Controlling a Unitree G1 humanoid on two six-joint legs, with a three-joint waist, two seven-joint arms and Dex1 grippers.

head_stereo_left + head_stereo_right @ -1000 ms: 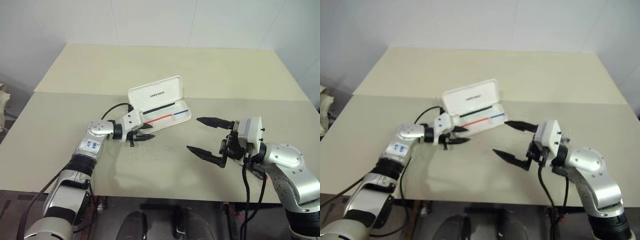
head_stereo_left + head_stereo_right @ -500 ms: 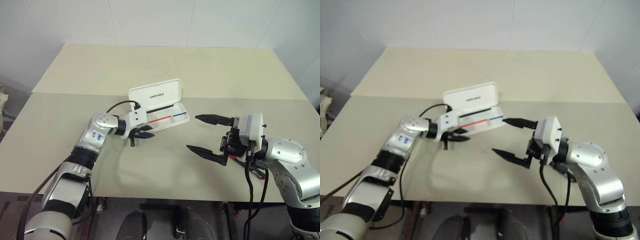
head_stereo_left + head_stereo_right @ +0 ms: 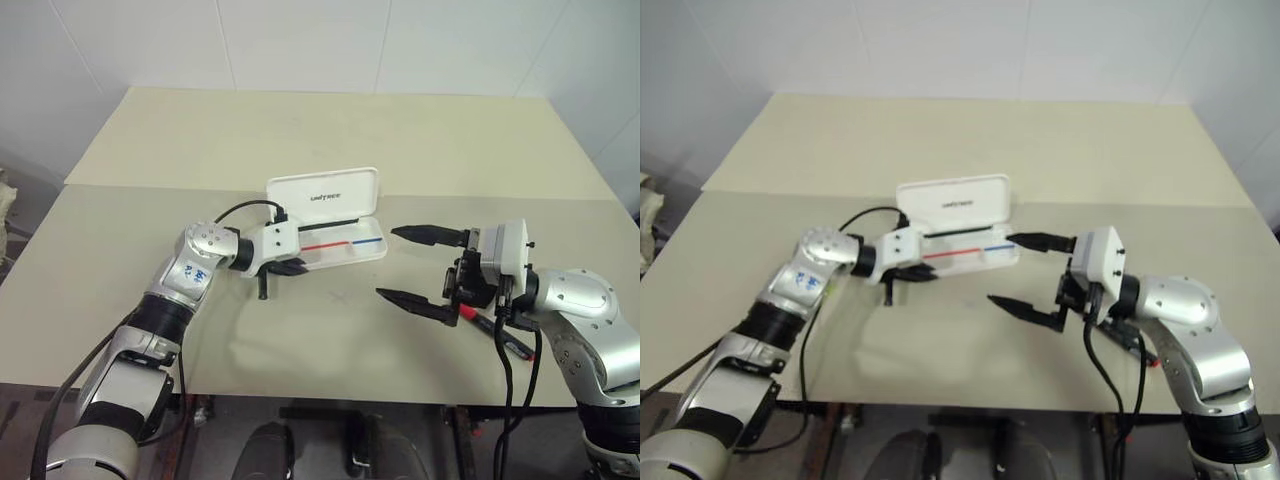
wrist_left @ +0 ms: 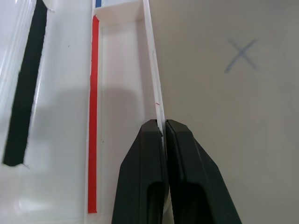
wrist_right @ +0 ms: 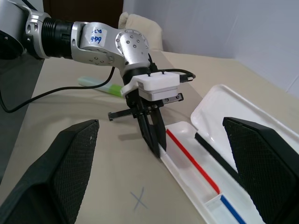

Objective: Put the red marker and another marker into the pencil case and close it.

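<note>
1. Head views: the case (image 3: 330, 222) lies open mid-table, tray empty; the red marker (image 3: 492, 329) lies near the front right corner, under the right gripper (image 3: 412, 265), whose fingers are spread.
2. Left wrist view: the left gripper (image 4: 163, 135) pinches the tray's front wall.
3. Right wrist view: the highlighter (image 5: 100, 85) lies on the table beyond the left arm. Both pens and closing remain.

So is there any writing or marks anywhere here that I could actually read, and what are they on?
"UNITREE": printed on the open lid of the pencil case.
Blue handwritten digits on a white sticker on the left arm: too unclear to read with certainty.
A pencilled "X" mark on the table, near the case.
No other readable text.
</note>
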